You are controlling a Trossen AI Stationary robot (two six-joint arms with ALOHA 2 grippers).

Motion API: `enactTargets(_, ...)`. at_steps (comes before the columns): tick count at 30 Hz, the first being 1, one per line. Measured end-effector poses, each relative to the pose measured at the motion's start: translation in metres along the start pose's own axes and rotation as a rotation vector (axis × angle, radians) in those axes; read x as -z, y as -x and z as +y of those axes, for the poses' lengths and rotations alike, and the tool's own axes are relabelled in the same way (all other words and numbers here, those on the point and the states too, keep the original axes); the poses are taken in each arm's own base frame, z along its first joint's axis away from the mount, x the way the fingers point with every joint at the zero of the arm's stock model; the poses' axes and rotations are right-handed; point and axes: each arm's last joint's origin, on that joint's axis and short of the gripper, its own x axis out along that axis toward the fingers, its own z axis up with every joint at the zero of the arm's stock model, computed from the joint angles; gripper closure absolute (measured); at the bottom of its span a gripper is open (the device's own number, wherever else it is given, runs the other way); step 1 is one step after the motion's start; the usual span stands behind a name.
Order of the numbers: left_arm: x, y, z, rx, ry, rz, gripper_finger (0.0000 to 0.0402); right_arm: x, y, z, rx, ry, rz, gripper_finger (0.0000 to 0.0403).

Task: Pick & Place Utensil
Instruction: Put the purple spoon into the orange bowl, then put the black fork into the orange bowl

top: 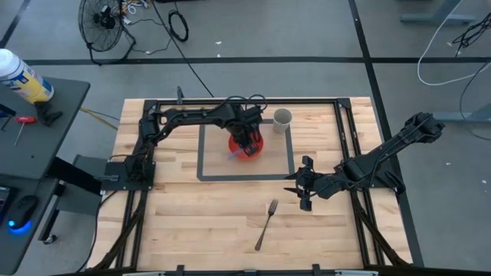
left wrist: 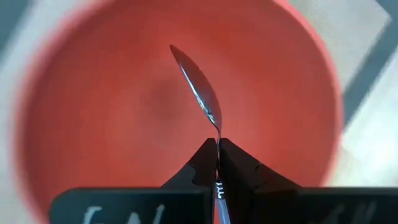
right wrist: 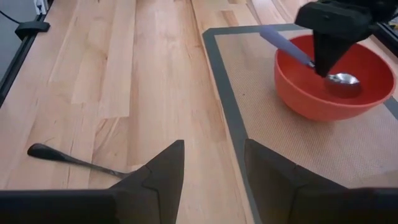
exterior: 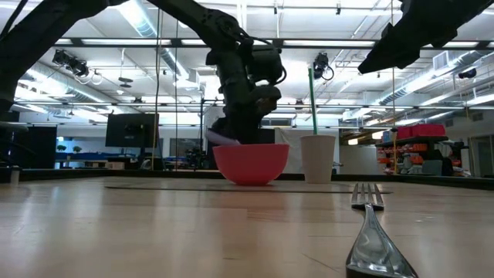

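Left tool (left wrist: 217, 163): dark, two fingers clenched on a spoon (left wrist: 198, 87), directly over the red bowl (top: 246, 146).

Spoon: slim handle, blue-violet in the right wrist view, pinched between the fingertips; polished metal oval head projects just beyond the tool, down inside the bowl.

Red bowl: round, smooth, matte red, plastic-looking; directly beneath the left tool, on a tan mat (right wrist: 367, 146) with a dark grey border.

Cup (top: 282, 119): pale, plain, upright cylinder; just beyond the bowl, near the mat's far right corner.

Right tool (right wrist: 213, 168): dark, angular fingers released, spread apart, grasping nothing; hovers over bare wood beside the mat's border, well apart from the left tool.

Fork (top: 265, 224): metal, thin handle, lies flat on the surface near the right tool, on the side away from the bowl.

Surface (top: 199, 222): light wooden planks, butcher-block pattern, black frame at the edges.
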Motion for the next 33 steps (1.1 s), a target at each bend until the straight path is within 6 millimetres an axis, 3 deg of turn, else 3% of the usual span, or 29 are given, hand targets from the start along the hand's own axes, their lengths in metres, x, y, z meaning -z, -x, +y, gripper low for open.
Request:
enactTargets(10,-0.003,0.000,0.000,-0.032,-0.003,-0.044,0.0374,0.000,0.000,0.000,-0.001,-0.001,-0.001,0.0234)
enactTargets(21,-0.003,0.005,0.001,-0.054,-0.016,-0.046,0.0311,0.000,0.000,0.000,-0.001,-0.005,-0.002,0.0234)
enactTargets(27,0.001,0.046,-0.010,-0.083,-0.040,-0.114,0.0308,-0.001,0.000,0.000,-0.008,0.001,-0.007,0.0234)
enactTargets(33,0.034,0.101,-0.051,-0.266,-0.138,-0.216,0.0307,-0.001,0.000,0.003,-0.092,0.077,0.008,0.0234)
